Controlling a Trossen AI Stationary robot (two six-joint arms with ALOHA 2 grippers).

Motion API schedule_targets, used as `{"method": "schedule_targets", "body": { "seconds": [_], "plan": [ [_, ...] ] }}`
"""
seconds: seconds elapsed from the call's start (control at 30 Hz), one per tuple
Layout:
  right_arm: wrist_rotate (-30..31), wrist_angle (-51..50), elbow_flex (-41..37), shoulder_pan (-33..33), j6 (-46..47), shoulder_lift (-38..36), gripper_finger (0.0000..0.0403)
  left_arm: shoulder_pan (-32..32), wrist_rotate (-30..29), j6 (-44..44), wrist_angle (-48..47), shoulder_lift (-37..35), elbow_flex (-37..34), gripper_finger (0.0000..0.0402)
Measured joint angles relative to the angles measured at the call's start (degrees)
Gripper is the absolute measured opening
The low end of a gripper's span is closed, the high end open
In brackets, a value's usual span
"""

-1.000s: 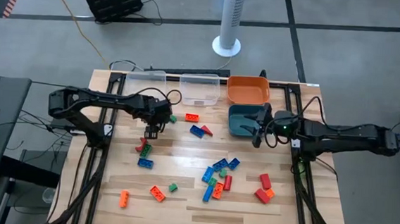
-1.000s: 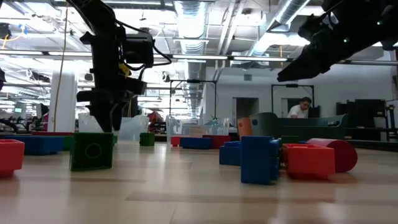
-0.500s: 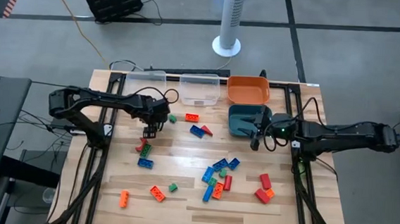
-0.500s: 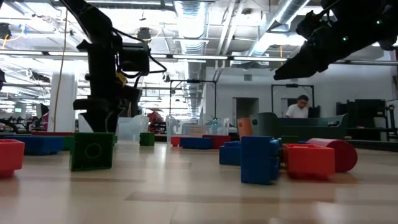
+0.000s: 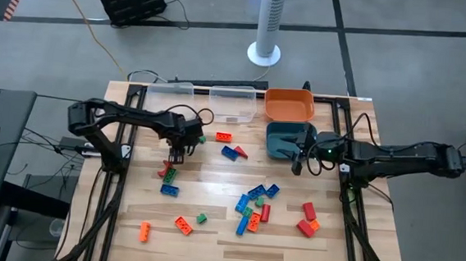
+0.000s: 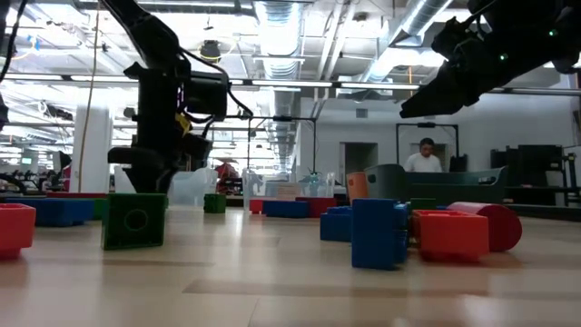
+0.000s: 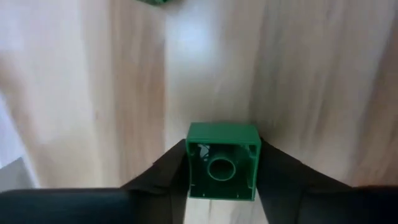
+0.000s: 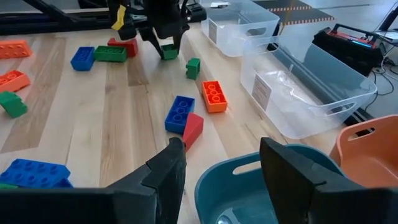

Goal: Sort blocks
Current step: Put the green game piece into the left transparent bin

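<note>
My left gripper (image 5: 178, 149) stands over the table's left half, shut on a small green block (image 7: 222, 169). The block also shows in the right wrist view (image 8: 169, 51). My right gripper (image 5: 298, 157) is open and empty, hovering at the near right rim of the teal bin (image 5: 280, 142). Loose blocks lie flat on the table. A mixed cluster (image 5: 254, 202) lies in the middle. A red, green and blue group (image 5: 166, 177) lies just near of my left gripper. An orange block (image 5: 223, 136) and a blue and red pair (image 5: 233, 153) lie farther back. My left gripper pinches the green block's two opposite side walls (image 7: 190, 168) between its two fingers. The fingers point down from above. The block's hollow underside faces the wrist camera. The block sits low over the table; I cannot tell whether it touches the wood.
Two clear bins (image 5: 232, 104) (image 5: 170, 91) and an orange bin (image 5: 289, 104) stand along the far edge. More blocks lie near the front: orange ones (image 5: 144, 231) (image 5: 182, 225), a green one (image 5: 201, 219), and red and orange ones (image 5: 307, 222). A person stands in the room behind the table.
My left arm's elbow has swung toward the table's right and its wrist has dropped a little. Its gripper has stayed over the same spot and has closed on the green block.
</note>
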Motion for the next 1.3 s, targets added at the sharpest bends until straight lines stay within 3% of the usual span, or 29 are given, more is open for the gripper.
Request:
{"method": "schedule_targets", "body": {
  "seconds": [0.27,0.37,0.47,0.57,0.8,0.93,1.17,1.3],
  "plan": [
    [0.00,-0.24,0.00,0.01,0.63,0.00,0.0210,0.04,-1.79,-1.56,-7.71,-4.23,6.93,0.0127],
    [0.00,-0.37,0.00,0.04,0.61,0.00,0.0210,0.89,-5.93,-0.90,-7.90,-8.33,9.78,0.0127],
    [0.00,-0.39,-0.01,0.04,0.61,0.00,0.0210,4.21,-10.53,0.98,-7.32,-11.28,11.26,0.0127],
    [0.00,-0.39,-0.02,0.04,0.61,-0.02,0.0210,10.18,-10.60,2.58,-6.87,-11.99,11.04,0.0127],
    [0.00,-0.37,-0.03,0.10,0.64,0.00,0.0210,26.99,-6.21,5.15,0.87,-9.39,9.46,0.0127],
    [0.00,-0.35,-0.04,0.19,0.87,0.00,0.0210,32.71,-4.94,5.83,2.98,-5.85,9.58,0.0127],
    [-0.07,-0.35,-0.04,0.46,1.55,-0.02,0.0210,35.12,-5.23,5.44,2.71,3.27,9.55,0.0134],
    [-0.07,-0.35,-0.04,0.46,1.75,-0.02,0.0210,35.07,-5.52,5.29,2.26,4.29,9.58,0.0210]
  ]
}}
